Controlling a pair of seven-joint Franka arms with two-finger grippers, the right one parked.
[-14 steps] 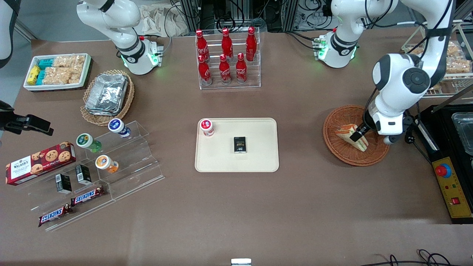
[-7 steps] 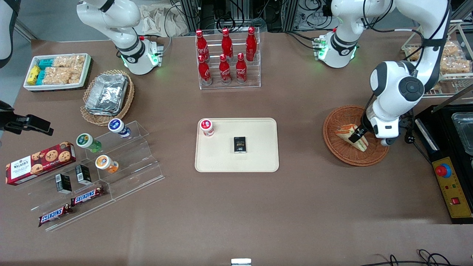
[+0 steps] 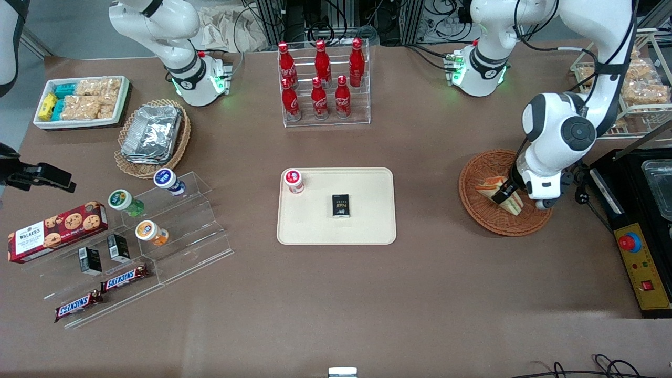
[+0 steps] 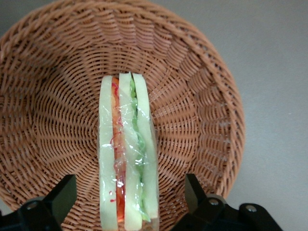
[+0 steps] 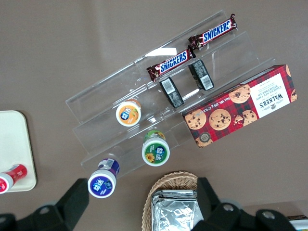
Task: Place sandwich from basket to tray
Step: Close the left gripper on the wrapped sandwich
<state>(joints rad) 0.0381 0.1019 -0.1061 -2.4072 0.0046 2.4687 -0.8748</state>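
Now, on the brown worktop [image 3: 446,294], the cream tray [image 3: 367,226] serves as the landmark: it lies in the middle, carrying a red-capped bottle [image 3: 293,180] at its corner and a small black box [image 3: 340,205] near its centre. Toward the working arm's end of the worktop from the tray, well apart from it, sits the round reddish-brown basket [image 3: 480,168], with the working arm's white wrist over its edge. Compared with a second ago, the arm's elbow joint has drawn in and slid a little toward the tray while the basket has not moved, which reads as the final settling of the approach, not a lift. The sandwich [image 4: 127,159] is in the basket, standing on edge with its orange and green filling upward, no nearer the tray than it was. The gripper [image 4: 127,199] is low over the sandwich, its jaws spread wide apart on either side of the wedge, with clear gaps showing to both bread faces, so nothing is grasped. By my judgement the task is at the pre-grasp stage: the jaws need to close squarely across the bread faces before any carry toward the tray's bare area, nearer the front camera than the black box.
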